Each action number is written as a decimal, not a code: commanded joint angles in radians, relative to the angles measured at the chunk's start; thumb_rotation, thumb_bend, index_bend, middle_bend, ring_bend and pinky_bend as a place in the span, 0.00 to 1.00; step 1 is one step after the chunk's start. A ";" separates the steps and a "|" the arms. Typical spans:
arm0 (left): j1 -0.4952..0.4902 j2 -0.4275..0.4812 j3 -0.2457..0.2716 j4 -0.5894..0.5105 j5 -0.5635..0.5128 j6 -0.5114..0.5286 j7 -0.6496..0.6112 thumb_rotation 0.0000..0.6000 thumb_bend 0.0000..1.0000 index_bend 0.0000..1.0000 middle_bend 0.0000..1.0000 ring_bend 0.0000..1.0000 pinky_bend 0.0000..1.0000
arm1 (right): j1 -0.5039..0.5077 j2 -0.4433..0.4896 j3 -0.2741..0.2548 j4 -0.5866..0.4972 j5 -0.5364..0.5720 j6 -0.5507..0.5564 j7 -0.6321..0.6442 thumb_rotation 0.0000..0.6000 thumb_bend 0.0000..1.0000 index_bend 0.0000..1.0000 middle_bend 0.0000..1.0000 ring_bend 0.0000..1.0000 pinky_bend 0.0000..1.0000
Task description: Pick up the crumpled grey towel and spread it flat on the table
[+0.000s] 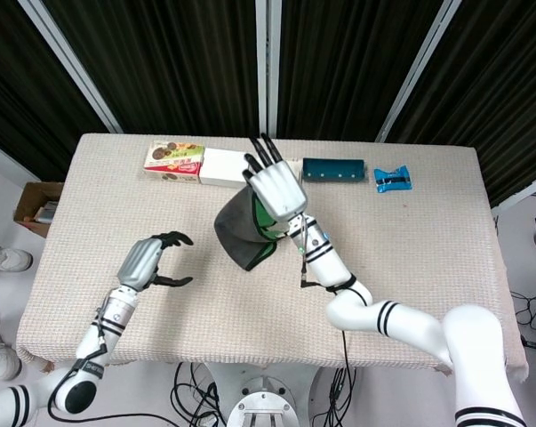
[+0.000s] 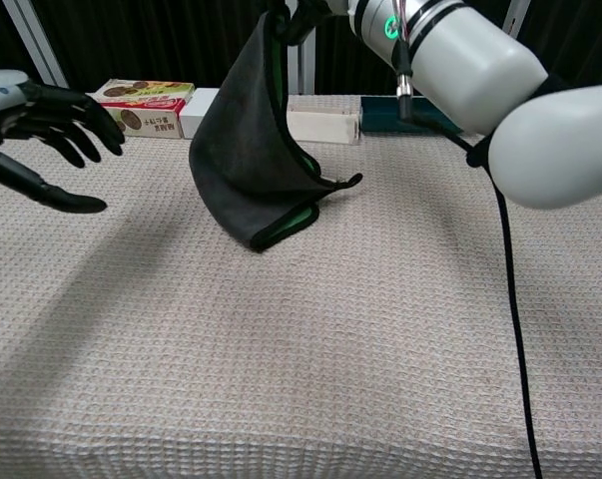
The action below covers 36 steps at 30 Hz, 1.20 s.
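The towel (image 1: pixel 236 233) is grey outside with a green inner face. It hangs in a folded drape from my right hand (image 1: pixel 272 187), which grips its upper edge well above the table. In the chest view the towel (image 2: pixel 251 160) drops from the top edge, and its lower fold (image 2: pixel 276 232) touches the table. There the right hand is almost entirely cut off by the frame top. My left hand (image 1: pixel 148 262) hovers left of the towel and apart from it, holding nothing, with its fingers spread and curved; it also shows in the chest view (image 2: pixel 31 115).
Along the table's far edge stand a snack box (image 1: pixel 173 160), a white box (image 1: pixel 226 167), a white tray (image 1: pixel 285 172) partly behind my right hand, a teal box (image 1: pixel 333 169) and a blue pouch (image 1: pixel 392 179). A cardboard box (image 1: pixel 38 205) sits on the floor at the left.
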 commanded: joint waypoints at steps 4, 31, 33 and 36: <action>-0.067 -0.060 -0.047 0.018 -0.095 -0.056 -0.023 1.00 0.01 0.37 0.34 0.35 0.34 | 0.080 0.046 0.091 -0.121 0.155 0.044 -0.284 1.00 0.46 0.75 0.25 0.00 0.00; -0.229 -0.148 -0.100 0.070 -0.418 -0.116 0.159 0.27 0.00 0.17 0.25 0.28 0.34 | 0.318 -0.049 0.087 -0.208 0.475 0.213 -0.797 1.00 0.46 0.77 0.24 0.00 0.00; -0.240 -0.154 -0.098 0.074 -0.460 -0.100 0.197 0.27 0.00 0.17 0.24 0.28 0.34 | 0.338 -0.065 0.093 -0.189 0.492 0.217 -0.804 1.00 0.46 0.77 0.24 0.00 0.00; -0.249 -0.168 -0.091 0.081 -0.492 -0.069 0.239 0.31 0.00 0.17 0.23 0.28 0.34 | 0.359 -0.076 0.095 -0.171 0.505 0.223 -0.809 1.00 0.46 0.77 0.24 0.00 0.00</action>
